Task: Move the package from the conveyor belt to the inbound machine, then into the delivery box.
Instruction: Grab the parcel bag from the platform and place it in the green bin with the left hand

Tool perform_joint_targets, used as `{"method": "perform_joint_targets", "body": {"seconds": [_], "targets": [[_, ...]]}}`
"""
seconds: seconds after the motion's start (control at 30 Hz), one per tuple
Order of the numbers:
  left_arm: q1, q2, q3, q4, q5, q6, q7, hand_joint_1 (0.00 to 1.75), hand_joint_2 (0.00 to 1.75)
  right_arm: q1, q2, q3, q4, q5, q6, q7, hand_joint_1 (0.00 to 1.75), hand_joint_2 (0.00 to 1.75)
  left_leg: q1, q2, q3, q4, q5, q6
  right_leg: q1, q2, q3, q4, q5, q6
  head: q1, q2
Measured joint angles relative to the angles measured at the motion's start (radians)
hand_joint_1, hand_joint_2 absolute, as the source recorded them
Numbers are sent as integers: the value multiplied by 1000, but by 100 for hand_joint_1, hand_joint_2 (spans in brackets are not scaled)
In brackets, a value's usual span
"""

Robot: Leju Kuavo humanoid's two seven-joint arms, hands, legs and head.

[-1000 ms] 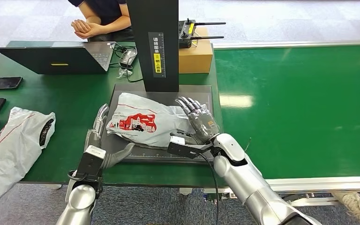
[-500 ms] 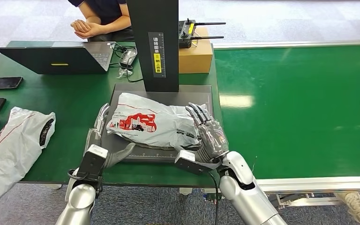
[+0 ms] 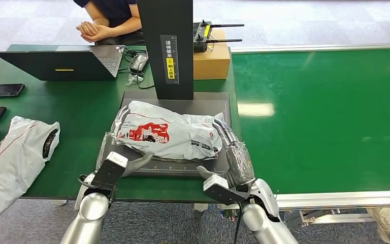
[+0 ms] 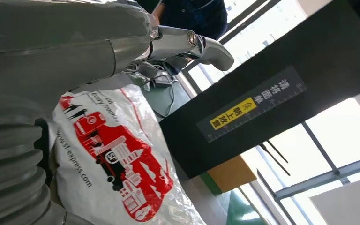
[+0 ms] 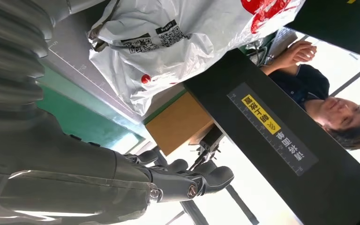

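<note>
Two white courier bags: one package [image 3: 165,133] with a red truck print on the inbound machine's grey plate [image 3: 218,101], one bag [image 3: 15,152] at the table's left edge. One laptop [image 3: 61,63], far left. Two phones [image 3: 2,90]. One cardboard box [image 3: 212,61], one antenna remote [image 3: 203,34] on top. One seated person [image 3: 109,18]. Possibly one mouse [image 3: 138,62]. Two robot hands: left hand [image 3: 119,152], right hand [image 3: 236,155].

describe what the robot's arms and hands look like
Both arms are glossy silver with rounded shells. The left hand and right hand are grey and metallic, with darker segmented fingers and grey ribbed wrist covers. A black camera block sits at each wrist; a black cable runs along the right arm.
</note>
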Motion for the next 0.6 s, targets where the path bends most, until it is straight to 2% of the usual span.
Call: {"method": "perform_joint_targets", "body": {"seconds": [0.27,0.6], "targets": [[-82,0,-27,44,-54,-37,12,0,175,43,0,-17,-50,-2,-13,-5,0,175,0,0,0,0,0,0,0,0,0,0,0,0,0,0],[-234,4,-91,214,-138,-38,18,0,175,78,0,-39,-90,-18,-28,-12,0,175,0,0,0,0,0,0,0,0,0,0,0,0,0,0]]}}
